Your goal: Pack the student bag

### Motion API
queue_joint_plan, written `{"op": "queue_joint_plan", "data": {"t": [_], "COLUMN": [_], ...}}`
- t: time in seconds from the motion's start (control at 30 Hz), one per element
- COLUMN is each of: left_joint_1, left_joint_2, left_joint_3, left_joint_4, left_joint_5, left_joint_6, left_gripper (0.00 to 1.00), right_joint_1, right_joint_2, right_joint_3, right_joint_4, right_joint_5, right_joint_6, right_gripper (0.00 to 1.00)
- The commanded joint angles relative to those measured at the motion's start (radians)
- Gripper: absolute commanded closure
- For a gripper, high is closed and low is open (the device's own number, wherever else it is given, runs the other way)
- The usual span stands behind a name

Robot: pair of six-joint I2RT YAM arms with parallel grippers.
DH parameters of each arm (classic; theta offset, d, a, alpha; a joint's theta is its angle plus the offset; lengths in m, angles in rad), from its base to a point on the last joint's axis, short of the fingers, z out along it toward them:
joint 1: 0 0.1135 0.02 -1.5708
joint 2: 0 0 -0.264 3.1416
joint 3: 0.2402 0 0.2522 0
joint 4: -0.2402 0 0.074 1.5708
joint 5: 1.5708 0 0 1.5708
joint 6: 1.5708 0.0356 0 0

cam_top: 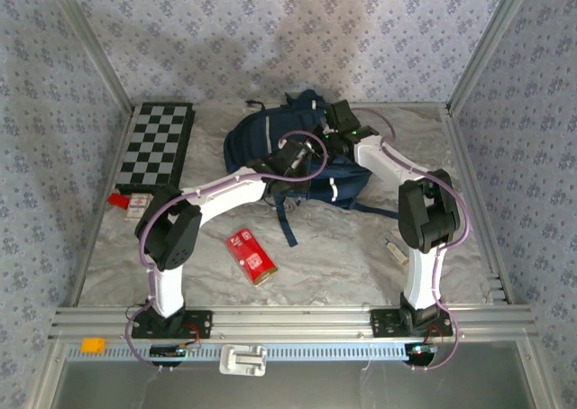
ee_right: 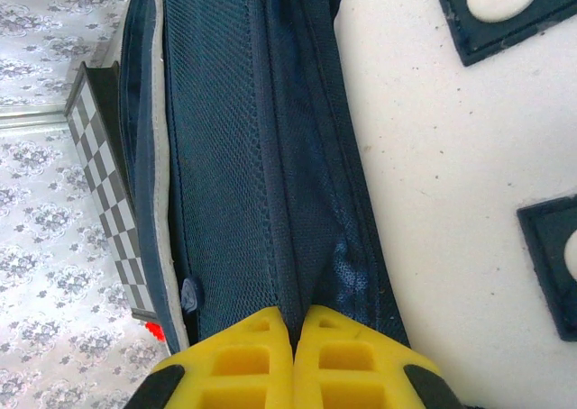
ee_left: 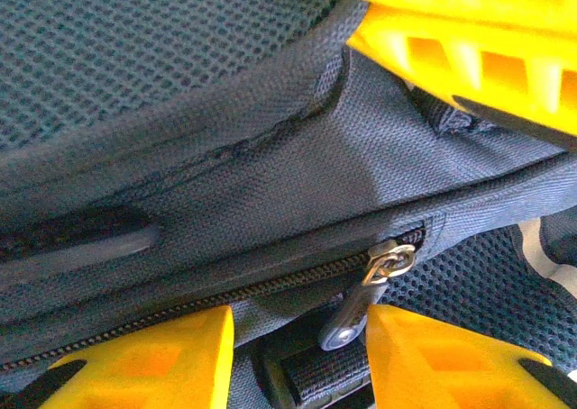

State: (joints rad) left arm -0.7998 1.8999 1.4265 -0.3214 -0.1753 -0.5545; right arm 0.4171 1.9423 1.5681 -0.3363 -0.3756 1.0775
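At the bottom edge of the left wrist view, the left tool stands open, one yellow finger on each side of a clear gap. A metal zip pull hangs in that gap, just beside the finger on the right. The pull sits at the end of a closed zip that runs across navy fabric.

At the upper right of the same view, the yellow right tool presses on a fold of the same fabric. In the right wrist view the right tool is closed, its two fingers meeting on a navy seam of the student bag.

In the top view both tools, left and right, meet over the student bag. The bag lies at upper centre of the desk, which is covered with a wrinkled grey sheet.

A chessboard lies flat at the upper left, well apart from the bag. A red packet lies below the bag, between the two arms. A small pale object lies at the lower right, too small to identify.
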Motion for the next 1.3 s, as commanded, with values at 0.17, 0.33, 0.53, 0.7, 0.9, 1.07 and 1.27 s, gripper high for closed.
{"op": "queue_joint_plan", "data": {"t": [0.17, 0.33, 0.53, 0.7, 0.9, 1.07, 1.27], "left_joint_1": [-0.097, -0.097, -0.089, -0.082, -0.064, -0.05, -0.036], "left_joint_2": [-0.063, -0.136, -0.127, -0.113, -0.105, -0.069, -0.03], "left_joint_3": [-0.024, -0.102, -0.069, -0.064, -0.088, -0.081, -0.069], "left_joint_4": [0.122, 0.191, 0.159, 0.133, 0.143, 0.167, 0.161], "left_joint_5": [0.063, 0.044, 0.039, 0.006, 0.009, 0.016, -0.021], "left_joint_6": [0.07, 0.026, 0.04, 0.009, -0.018, -0.019, -0.05], "left_gripper": [0.58, 0.57, 0.57, 0.57, 0.53, 0.5, 0.5], "right_joint_1": [0.007, 0.002, -0.004, -0.007, -0.009, -0.008, -0.007], "right_joint_2": [-0.002, -0.017, -0.032, -0.046, -0.055, -0.059, -0.059], "right_joint_3": [0.048, 0.032, 0.012, 0.0, 0.013, 0.018, 0.013], "right_joint_4": [0.083, 0.088, 0.098, 0.107, 0.12, 0.123, 0.126], "right_joint_5": [0.003, 0.004, -0.009, -0.02, -0.04, -0.049, -0.049], "right_joint_6": [0.015, 0.018, 0.027, 0.036, 0.057, 0.065, 0.068], "right_gripper": [1.0, 1.0, 1.0, 1.0, 1.0, 1.0, 1.0]}}
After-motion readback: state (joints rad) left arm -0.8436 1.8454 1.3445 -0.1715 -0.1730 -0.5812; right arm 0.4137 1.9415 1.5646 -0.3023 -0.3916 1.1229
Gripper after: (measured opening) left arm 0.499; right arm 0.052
